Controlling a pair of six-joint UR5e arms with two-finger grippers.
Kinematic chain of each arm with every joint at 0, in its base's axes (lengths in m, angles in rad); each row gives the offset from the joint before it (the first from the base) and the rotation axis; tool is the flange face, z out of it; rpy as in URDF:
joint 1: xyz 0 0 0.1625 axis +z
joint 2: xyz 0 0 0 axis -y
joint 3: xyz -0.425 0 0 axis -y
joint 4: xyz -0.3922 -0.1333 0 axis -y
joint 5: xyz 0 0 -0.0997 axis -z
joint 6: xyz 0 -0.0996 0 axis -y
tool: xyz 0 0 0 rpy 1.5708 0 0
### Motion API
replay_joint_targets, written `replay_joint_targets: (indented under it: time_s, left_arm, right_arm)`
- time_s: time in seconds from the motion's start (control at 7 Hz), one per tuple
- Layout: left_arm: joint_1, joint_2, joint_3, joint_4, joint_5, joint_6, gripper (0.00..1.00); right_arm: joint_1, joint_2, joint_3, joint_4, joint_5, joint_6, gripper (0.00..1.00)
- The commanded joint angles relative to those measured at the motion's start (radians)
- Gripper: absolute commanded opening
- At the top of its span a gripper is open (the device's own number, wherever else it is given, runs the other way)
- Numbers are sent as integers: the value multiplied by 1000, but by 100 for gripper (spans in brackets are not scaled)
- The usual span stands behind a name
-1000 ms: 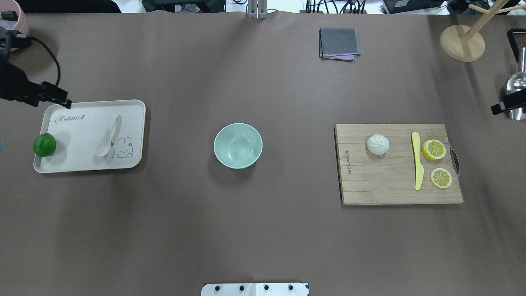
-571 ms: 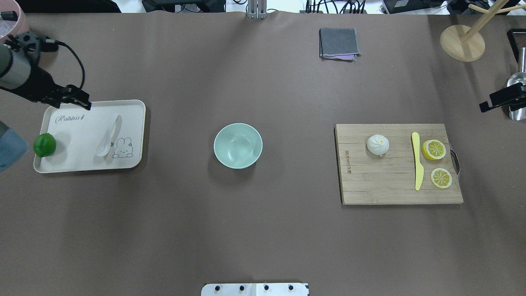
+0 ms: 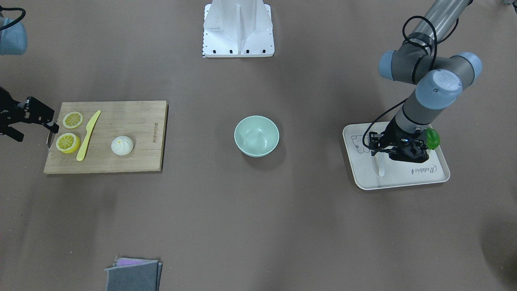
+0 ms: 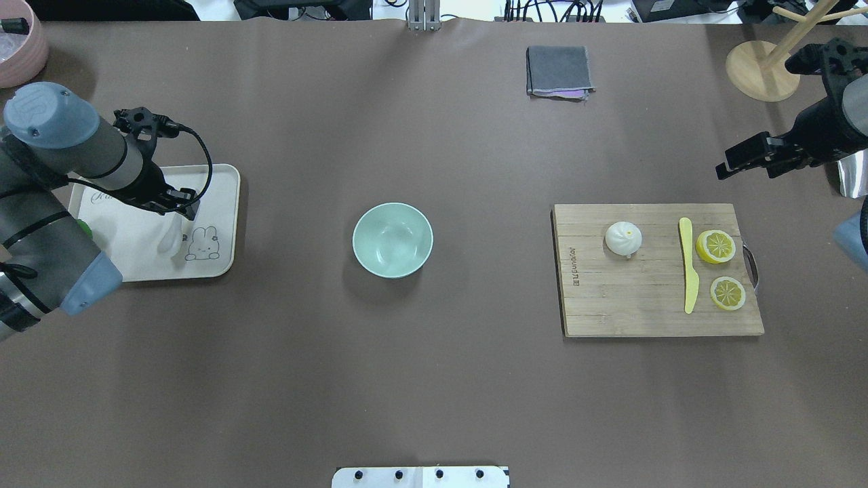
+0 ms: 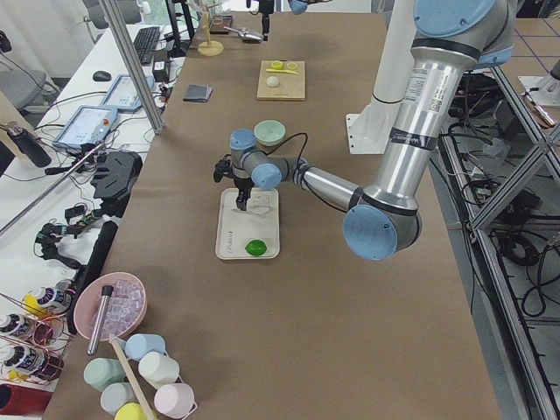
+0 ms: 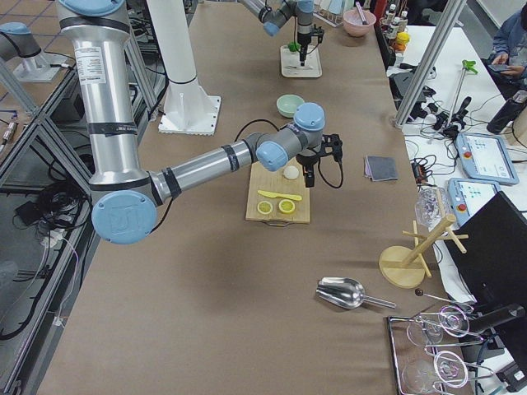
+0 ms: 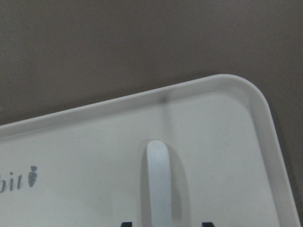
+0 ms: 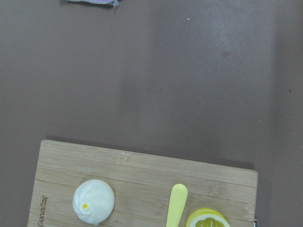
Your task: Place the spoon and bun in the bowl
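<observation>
Left wrist-mounted: L gripper (image 7: 165,223) jaws wide apart, either side of spoon (image 7: 158,182) handle, nothing held. Spoon flat on Rabbit tray (image 7: 258,111). R gripper (image 4: 731,165) beyond cutting board (image 4: 651,315), jaws open. Bun (image 4: 623,238) on board; bowl (image 4: 392,240) mid-table.

We count one bowl (image 4: 393,242), one bun (image 4: 623,238), one spoon (image 4: 169,242), one knife (image 4: 688,266) and one lime (image 3: 432,138). We also see two lemon slices (image 4: 716,247), one tray (image 4: 217,261), one board (image 4: 630,305), one cloth (image 4: 559,70).

Empty mint bowl (image 4: 392,240) between spoon (image 7: 158,187) and bun (image 4: 623,238)
</observation>
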Motion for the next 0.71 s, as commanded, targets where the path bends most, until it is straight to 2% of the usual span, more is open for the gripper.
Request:
replay_joint_targets:
  time_s: [0.0,0.14,0.29,0.43,0.57]
  left_arm:
    - [14,-5,17,-1,0,-1,51]
    - [14,-7,29,-3,0,0,48]
    - [17,-8,34,-3,0,0,39]
    - [17,-10,29,-1,-2,-1,0]
    - [16,-32,25,3,-11,-1,0]
  right_arm:
    - [-5,1,4,0,0,8,99]
    - [-8,1,4,0,0,8,99]
    - [-10,1,4,0,0,8,99]
    - [-10,0,4,0,0,8,99]
    - [-13,1,-2,0,0,8,99]
